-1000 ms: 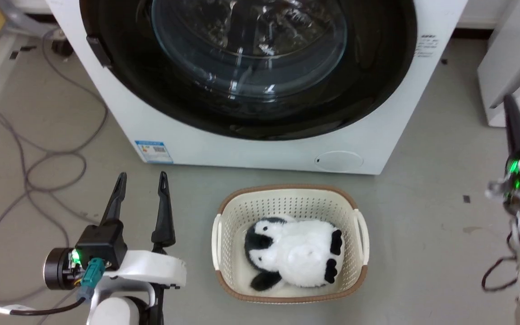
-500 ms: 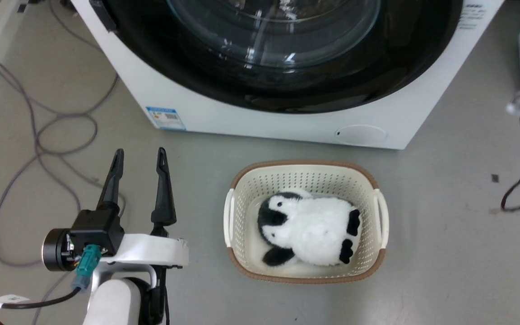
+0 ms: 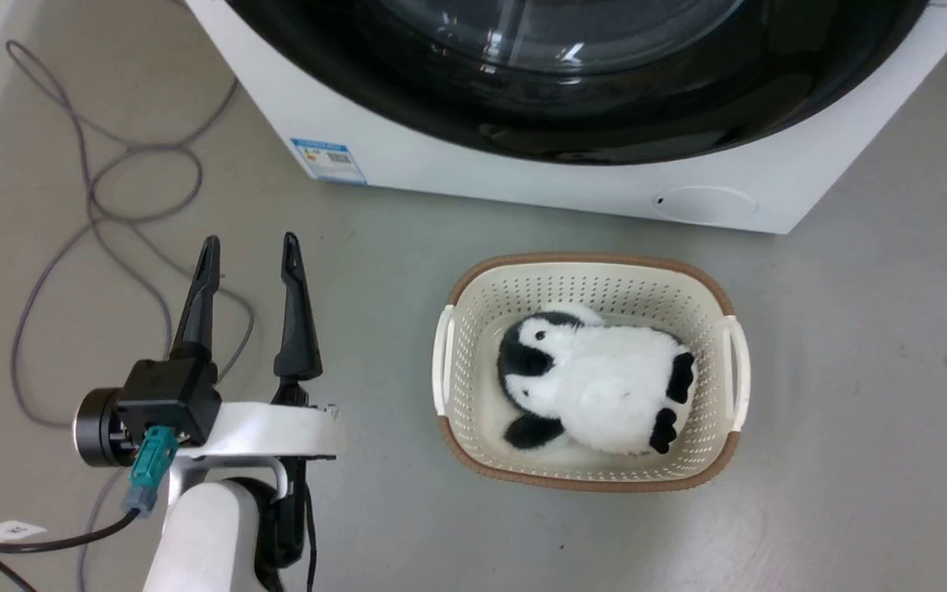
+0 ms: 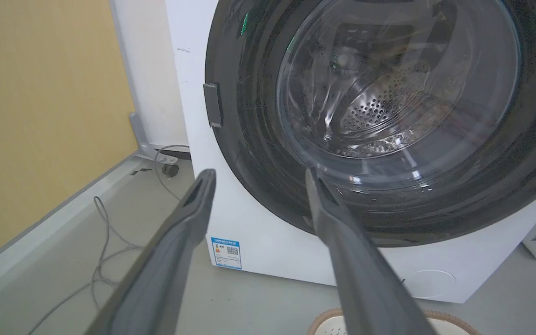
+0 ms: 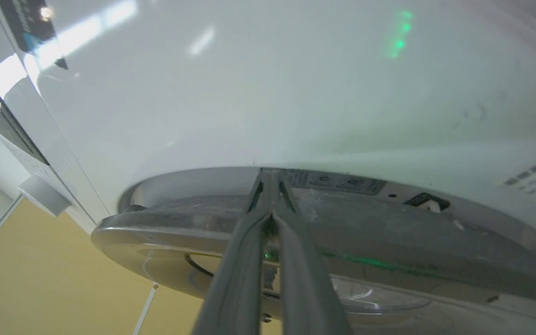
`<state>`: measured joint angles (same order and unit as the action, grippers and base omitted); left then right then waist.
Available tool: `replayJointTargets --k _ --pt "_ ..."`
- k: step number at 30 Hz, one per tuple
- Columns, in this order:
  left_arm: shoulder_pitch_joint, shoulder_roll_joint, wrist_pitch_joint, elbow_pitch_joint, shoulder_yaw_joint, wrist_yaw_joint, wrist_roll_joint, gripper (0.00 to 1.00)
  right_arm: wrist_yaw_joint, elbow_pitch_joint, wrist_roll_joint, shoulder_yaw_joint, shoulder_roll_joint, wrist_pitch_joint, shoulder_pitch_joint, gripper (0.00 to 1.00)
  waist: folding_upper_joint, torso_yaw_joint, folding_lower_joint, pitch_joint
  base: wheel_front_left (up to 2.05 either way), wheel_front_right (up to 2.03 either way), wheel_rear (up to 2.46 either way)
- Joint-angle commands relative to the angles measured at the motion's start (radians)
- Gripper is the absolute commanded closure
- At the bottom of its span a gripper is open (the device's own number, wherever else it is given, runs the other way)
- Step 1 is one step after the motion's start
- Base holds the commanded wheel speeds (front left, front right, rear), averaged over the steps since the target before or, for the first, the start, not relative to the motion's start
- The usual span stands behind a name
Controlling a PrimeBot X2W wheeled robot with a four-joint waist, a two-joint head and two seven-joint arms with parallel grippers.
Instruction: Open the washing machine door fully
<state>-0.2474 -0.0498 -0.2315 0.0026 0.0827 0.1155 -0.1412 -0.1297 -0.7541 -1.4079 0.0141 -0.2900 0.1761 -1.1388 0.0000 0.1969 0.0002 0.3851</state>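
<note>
Though left gripper (image 3: pixel 250 242) gapes, right gripper (image 5: pixel 271 177) sits closed at washing machine door (image 5: pixel 389 253)

Bright, even indoor light; soft shadows on the floor (image 3: pixel 810 427); glare streaks the washing machine door (image 4: pixel 389 93) glass; wrist-view edges bow.

a toy (image 3: pixel 605 386) lies in the basket (image 3: pixel 588 261) before the washing machine (image 3: pixel 457 168).

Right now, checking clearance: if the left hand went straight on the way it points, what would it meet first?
Probably the washing machine door, at its black rim; the open left hand points there, though depth is unclear.
</note>
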Motion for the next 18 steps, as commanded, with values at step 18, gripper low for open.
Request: replayJointTargets --k 18 --pt "-0.031 0.000 -0.030 0.010 0.002 0.015 -0.019 0.00 -0.001 -0.023 -0.116 0.131 -0.015 0.228 -0.015 1.00 0.0000 -0.001 -0.0002 0.014 0.00 0.00 0.00"
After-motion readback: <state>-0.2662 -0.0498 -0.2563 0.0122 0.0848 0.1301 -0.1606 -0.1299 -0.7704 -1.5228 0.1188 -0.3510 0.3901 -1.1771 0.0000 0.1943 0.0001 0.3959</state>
